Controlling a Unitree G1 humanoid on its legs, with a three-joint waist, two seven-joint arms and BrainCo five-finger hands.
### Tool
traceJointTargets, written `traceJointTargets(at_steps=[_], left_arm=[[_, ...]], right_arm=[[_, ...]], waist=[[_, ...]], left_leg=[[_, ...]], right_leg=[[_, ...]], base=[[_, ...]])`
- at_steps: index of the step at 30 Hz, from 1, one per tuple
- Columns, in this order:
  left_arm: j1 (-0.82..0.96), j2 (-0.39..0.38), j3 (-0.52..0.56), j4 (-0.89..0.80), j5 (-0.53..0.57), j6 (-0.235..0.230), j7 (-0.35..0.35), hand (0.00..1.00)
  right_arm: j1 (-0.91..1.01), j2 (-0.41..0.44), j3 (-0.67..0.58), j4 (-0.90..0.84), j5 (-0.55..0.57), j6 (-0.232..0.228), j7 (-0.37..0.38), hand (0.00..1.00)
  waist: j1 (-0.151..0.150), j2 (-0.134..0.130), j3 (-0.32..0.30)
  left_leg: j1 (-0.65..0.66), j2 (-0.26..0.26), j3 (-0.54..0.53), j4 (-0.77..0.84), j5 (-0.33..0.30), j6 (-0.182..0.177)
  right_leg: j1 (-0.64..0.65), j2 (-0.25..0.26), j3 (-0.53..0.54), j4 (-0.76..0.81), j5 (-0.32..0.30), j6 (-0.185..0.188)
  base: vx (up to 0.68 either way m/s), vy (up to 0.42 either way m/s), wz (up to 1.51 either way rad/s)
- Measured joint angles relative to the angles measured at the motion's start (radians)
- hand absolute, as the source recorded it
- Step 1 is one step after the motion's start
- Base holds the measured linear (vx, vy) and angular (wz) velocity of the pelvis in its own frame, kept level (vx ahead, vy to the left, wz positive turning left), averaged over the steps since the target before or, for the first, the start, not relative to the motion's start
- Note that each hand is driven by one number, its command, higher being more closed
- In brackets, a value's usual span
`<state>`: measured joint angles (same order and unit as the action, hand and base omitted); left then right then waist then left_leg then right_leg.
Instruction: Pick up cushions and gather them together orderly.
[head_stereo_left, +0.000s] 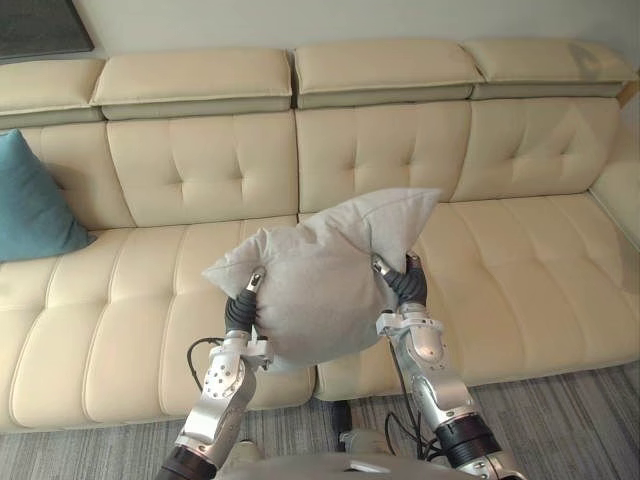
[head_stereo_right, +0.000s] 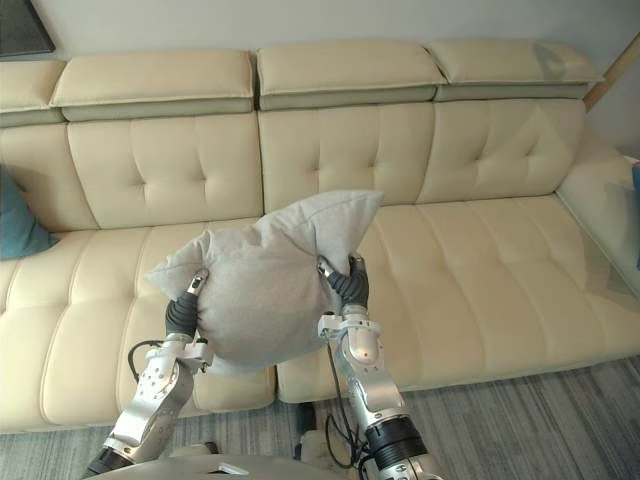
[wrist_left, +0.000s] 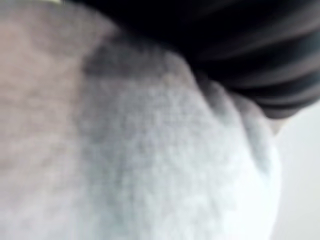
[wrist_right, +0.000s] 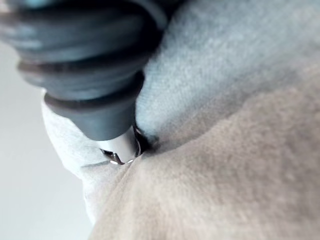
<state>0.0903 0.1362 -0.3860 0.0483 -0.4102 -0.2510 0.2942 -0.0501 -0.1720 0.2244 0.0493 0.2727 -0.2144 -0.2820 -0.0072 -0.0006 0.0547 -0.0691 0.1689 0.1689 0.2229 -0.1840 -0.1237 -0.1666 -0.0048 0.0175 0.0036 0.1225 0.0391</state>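
Cream tufted sofa across the whole background, grey carpet in front of it. Your grey cushion was off the seat, in the air over the sofa's front edge near the middle. It was squeezed between the left hand on its left flank and the right hand on its right flank. Both hands were sunk into the fabric, clasping it. The cushion's long axis ran on a slant, low at the robot's left and high at its right, with one peaked corner pointing up and right toward the backrest. A teal cushion leaned against the backrest at the far left end, well apart from the load. Judgement: the spot for it is likely the seat near the middle, so the carry goes straight down, and you would want the slant levelled before setting down.
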Motion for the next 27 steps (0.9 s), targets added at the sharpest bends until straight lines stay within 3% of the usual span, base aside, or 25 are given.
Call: traceJointTargets(at_steps=[7,11,17,23,27], left_arm=[[-0.128,0.002,0.039,0.029,0.003,-0.003,0.008,1.00],[-0.370,0.020,0.081,0.180,0.006,-0.010,0.050,1.00],[-0.885,0.100,0.153,0.378,0.104,-0.001,0.135,1.00],[-1.182,0.116,0.189,0.522,0.163,0.007,0.160,1.00],[-1.428,0.123,0.209,0.673,0.201,0.014,0.157,1.00]], right_arm=[[-0.090,-0.001,-0.011,0.010,0.046,-0.005,0.000,1.00],[-0.299,0.004,-0.035,0.125,0.045,-0.006,-0.021,1.00],[-0.757,0.043,-0.179,0.309,0.037,-0.008,-0.111,1.00],[-0.919,0.089,-0.304,0.326,0.033,-0.010,-0.192,1.00],[-1.132,0.094,-0.405,0.447,0.028,-0.057,-0.237,1.00]], waist=[[0.001,-0.001,0.000],[0.013,-0.014,0.027],[0.012,-0.019,0.223],[0.010,-0.017,0.293],[-0.002,-0.014,0.361]], left_leg=[[-0.012,-0.013,-0.004,-0.001,0.003,0.003],[-0.094,-0.035,-0.020,0.004,0.037,0.011],[-0.327,-0.043,-0.057,0.128,0.072,0.011],[-0.437,-0.040,-0.070,0.159,0.087,0.008],[-0.516,-0.058,-0.090,0.154,0.120,0.013]], right_leg=[[0.036,-0.008,-0.001,-0.085,0.052,-0.003],[-0.037,-0.029,-0.009,-0.086,0.087,-0.004],[-0.204,-0.047,-0.029,-0.085,0.167,-0.007],[-0.292,-0.047,-0.036,-0.085,0.195,-0.006],[-0.366,-0.064,-0.053,-0.085,0.223,-0.005]], base=[[-0.02,0.004,0.02],[-0.15,-0.001,0.15],[-0.25,0.024,0.15],[-0.15,0.018,0.05],[-0.07,0.056,0.17]])
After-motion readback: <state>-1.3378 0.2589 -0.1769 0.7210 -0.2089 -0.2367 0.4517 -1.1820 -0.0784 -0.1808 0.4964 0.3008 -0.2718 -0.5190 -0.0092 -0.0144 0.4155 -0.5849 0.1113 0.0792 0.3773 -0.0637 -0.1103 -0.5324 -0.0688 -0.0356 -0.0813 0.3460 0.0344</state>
